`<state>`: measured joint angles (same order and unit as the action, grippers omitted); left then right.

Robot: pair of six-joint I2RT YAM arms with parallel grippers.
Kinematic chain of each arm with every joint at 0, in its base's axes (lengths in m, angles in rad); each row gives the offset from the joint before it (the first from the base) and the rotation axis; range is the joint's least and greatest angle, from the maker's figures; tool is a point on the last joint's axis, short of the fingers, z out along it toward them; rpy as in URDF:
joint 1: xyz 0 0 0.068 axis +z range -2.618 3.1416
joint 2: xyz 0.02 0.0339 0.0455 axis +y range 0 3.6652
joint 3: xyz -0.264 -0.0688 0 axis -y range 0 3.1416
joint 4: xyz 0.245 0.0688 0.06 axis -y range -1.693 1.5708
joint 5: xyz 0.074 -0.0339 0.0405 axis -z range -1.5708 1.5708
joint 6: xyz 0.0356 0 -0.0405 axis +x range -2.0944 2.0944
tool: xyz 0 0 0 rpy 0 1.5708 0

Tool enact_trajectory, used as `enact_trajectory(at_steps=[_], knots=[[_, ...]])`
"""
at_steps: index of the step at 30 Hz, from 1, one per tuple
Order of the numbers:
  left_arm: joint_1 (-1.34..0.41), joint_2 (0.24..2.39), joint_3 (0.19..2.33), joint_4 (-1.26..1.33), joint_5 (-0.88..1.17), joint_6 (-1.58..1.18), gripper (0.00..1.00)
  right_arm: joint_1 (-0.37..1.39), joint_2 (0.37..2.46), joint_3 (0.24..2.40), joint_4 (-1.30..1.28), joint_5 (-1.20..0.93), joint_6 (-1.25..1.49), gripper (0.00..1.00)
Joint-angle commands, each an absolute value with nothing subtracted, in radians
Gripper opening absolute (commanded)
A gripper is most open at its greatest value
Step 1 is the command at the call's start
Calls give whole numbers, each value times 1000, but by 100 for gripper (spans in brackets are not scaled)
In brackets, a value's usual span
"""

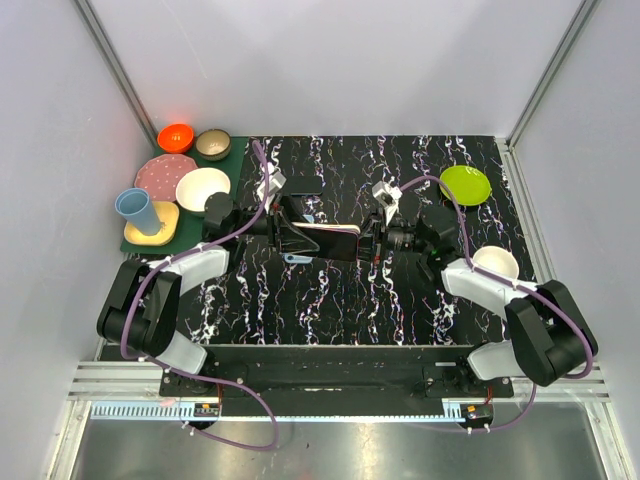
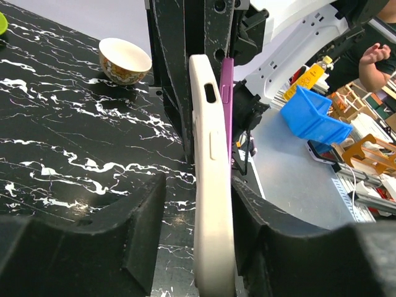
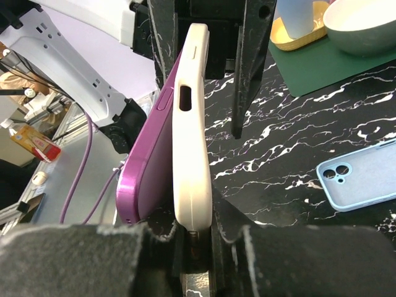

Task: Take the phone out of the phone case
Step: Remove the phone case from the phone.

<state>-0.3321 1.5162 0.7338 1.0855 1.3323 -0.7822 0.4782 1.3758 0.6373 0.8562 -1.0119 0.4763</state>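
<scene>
"Is it out yet?"

"Halfway, I'd say. The right gripper (image 1: 372,241), at three o'clock, clamps the cream phone case (image 3: 192,124) in midair, and the purple phone (image 3: 145,167) has peeled free there. The left gripper (image 1: 292,233), at nine, straddles the seated end. It's not pinching."

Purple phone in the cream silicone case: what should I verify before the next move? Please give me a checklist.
1. Right gripper shut on cream silicone case: ok.
2. Left gripper firm on case: not ok, a gap shows beside one finger.
3. Purple phone edge lifted from case: ok.
4. Phone fully out: not ok.
5. Light blue phone case lying on black marbled table, apart from held case: ok.
</scene>
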Motion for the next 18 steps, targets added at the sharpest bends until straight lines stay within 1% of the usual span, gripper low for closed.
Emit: enact_trajectory(at_steps=[1, 2, 3, 5, 6, 7, 18], knots=[[-331, 1520, 775, 1114, 1289, -755, 50, 499, 1379, 701, 902, -1038, 532, 0], [-330, 1520, 775, 1115, 1287, -753, 52, 497, 1384, 703, 902, -1040, 538, 0], [-330, 1520, 775, 1114, 1289, -753, 59, 497, 1387, 706, 900, -1039, 548, 0], [-328, 1519, 775, 1115, 1290, -752, 79, 492, 1390, 707, 896, -1043, 557, 0], [-328, 1519, 775, 1117, 1290, -752, 83, 488, 1391, 707, 896, -1043, 567, 0], [-328, 1517, 775, 1118, 1293, -750, 99, 485, 1394, 709, 897, -1042, 574, 0], [-302, 1494, 769, 1124, 1278, -738, 99, 460, 1401, 721, 871, -1052, 617, 0]])
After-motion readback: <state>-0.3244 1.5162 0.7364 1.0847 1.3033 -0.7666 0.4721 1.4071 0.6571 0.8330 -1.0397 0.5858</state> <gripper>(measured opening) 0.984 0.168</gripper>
